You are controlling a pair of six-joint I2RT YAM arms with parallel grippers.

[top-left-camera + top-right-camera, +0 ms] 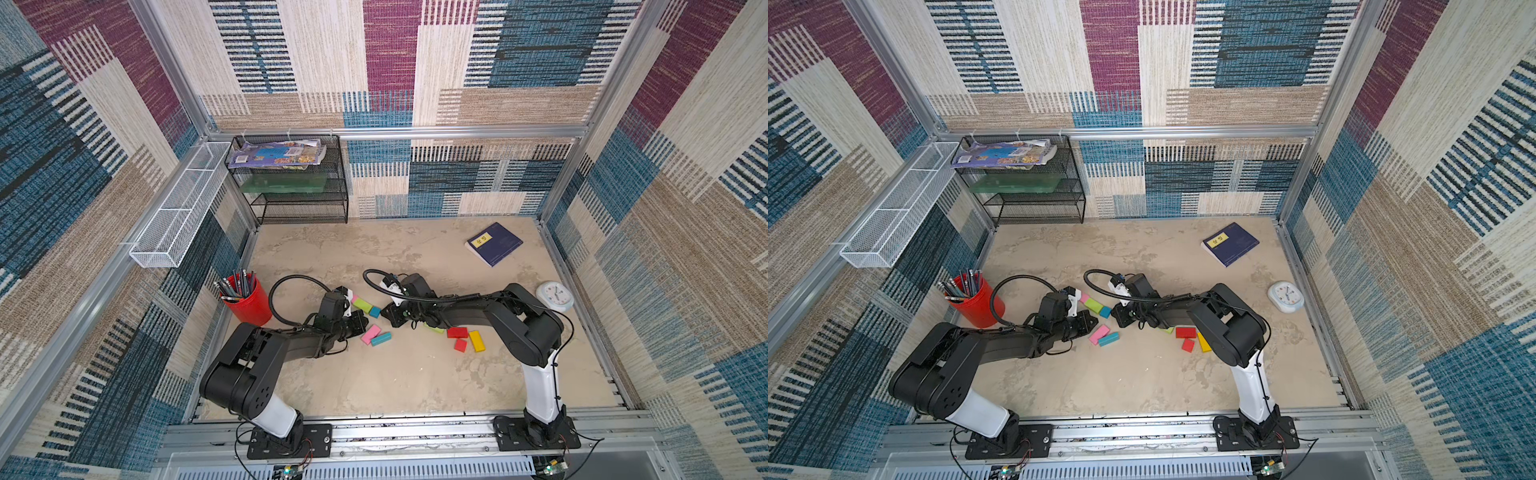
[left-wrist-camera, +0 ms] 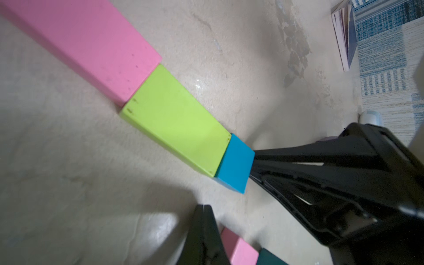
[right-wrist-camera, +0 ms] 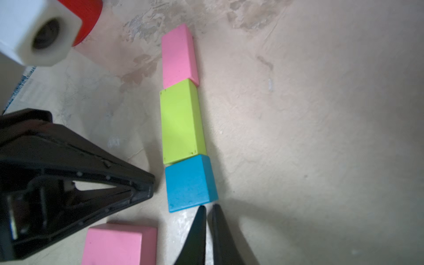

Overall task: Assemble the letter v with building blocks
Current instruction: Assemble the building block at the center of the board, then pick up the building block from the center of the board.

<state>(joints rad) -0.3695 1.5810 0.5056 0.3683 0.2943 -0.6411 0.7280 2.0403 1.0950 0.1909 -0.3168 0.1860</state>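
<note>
Row of three building blocks (image 3: 182, 119), one stroke of the letter v, mid-worktop (image 1: 415, 386)
Pink block (image 3: 179, 55), lime green block (image 3: 181, 121) and teal block (image 3: 190, 182) touch end to end; right hand (image 3: 208, 226), pinched narrow and empty, noses the teal end, likely squaring the line; left hand (image 2: 203, 210) closed, empty, beside

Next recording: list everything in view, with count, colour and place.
block row: 3, pink, lime green, teal, end to end, mid-table
paired blocks: 2, pink, teal, side by side, mid-table
scattered blocks: 4, two red, one yellow, one lime green, right of centre
book: 1, dark blue, far right
clock: 1, white, right edge
pencil cup: 1, red, left edge
mesh shelf: 1, black, back left
wire basket: 1, white, left wall
left gripper: 1, black, fingers shut
right gripper: 1, black, fingers shut, at row's teal end
</note>
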